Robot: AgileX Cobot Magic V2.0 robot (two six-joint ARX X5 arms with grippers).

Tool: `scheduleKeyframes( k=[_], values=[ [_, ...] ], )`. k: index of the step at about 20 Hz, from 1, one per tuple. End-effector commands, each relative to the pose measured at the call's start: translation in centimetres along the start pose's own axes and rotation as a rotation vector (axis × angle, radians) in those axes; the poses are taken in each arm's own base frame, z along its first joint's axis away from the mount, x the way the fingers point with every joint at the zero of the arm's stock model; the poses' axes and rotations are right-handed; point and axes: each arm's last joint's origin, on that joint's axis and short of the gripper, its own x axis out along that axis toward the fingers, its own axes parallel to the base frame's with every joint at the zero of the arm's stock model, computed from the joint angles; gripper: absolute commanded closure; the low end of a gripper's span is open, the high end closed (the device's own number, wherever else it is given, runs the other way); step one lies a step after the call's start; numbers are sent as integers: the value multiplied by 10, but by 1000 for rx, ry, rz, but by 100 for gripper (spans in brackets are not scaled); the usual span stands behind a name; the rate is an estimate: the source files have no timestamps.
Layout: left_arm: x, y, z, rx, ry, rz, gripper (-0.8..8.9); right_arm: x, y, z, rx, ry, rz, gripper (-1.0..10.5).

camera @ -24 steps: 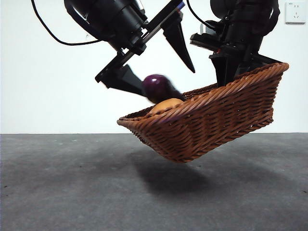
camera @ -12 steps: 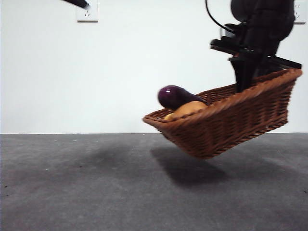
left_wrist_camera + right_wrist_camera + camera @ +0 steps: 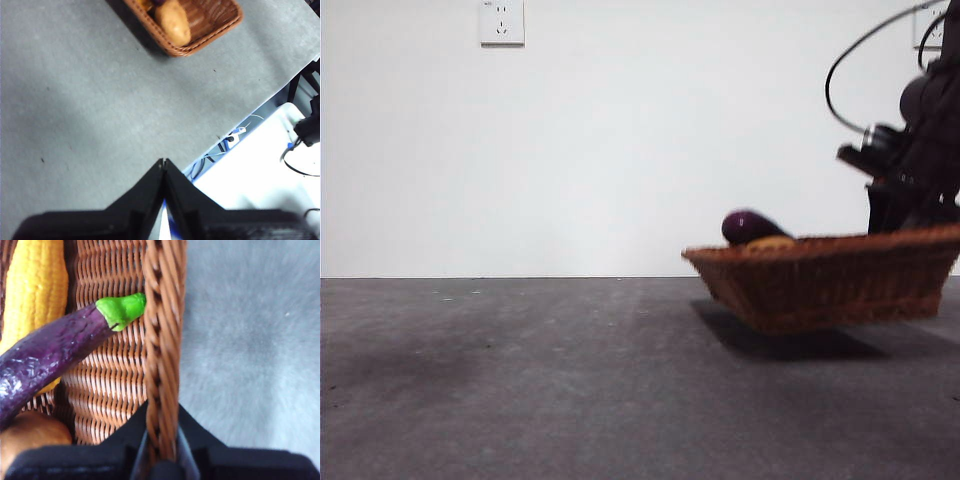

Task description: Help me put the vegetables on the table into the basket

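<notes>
Since a moment ago the basket (image 3: pixel 830 290) has swung over toward the wall side where the dark arm is, and it has levelled out from its steep tilt; the other arm that was hovering over it has gone from the front view. Now the basket is hanging just above the table (image 3: pixel 520 380), casting a shadow right beneath itself. The right end effector (image 3: pixel 161 450) is clamping the basket's rim, one jaw inside the wall and one outside. Inside the basket the eggplant (image 3: pixel 55 352) is lying slantwise, its green stem touching the rim, with the yellow-orange piece (image 3: pixel 37 287) partly under it and the potato (image 3: pixel 173 21) beside them. The left end effector (image 3: pixel 163 167) is hovering well apart from the basket over bare table, near the table's edge, its jaws pressed together on nothing.
</notes>
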Motion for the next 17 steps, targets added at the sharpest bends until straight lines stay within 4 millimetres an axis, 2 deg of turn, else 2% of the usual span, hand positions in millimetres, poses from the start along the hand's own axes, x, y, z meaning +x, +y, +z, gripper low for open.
scheduleKeyframes(
  k=[1,4,5,6,7,8,9,11,12,14,15,16,17],
  values=[
    [-6,0,-8,-38,22,6,821,18,-9,3,12,10,19,957],
    [-15,0,-22,-49,65,17,821,30,-15,5,50,17,17,957],
    [-18,0,-25,-48,60,25,821,30,-15,6,53,11,14,921],
    [-22,0,-28,-44,41,36,821,30,-15,7,85,3,0,717],
    [-25,0,-30,-40,30,37,821,28,-15,5,116,9,-12,452],
    [-27,-1,-31,-36,19,37,821,26,-14,4,125,18,-25,234],
    [-28,0,-32,-24,11,52,821,22,-12,2,127,26,-45,217],
    [-30,0,-33,19,0,79,822,-1,-1,1,105,-20,-82,225],
    [-29,0,-33,53,3,81,821,-23,9,-2,83,-67,-114,229],
    [-29,0,-33,109,6,83,821,-80,38,-22,46,-158,-202,365],
    [-30,0,-34,122,4,83,821,-108,54,-37,24,-200,-261,515],
    [-30,0,-34,152,5,82,821,-140,72,-61,5,-247,-332,857],
    [-30,0,-34,161,6,82,816,-168,89,-88,-20,-293,-370,955]
  ],
)
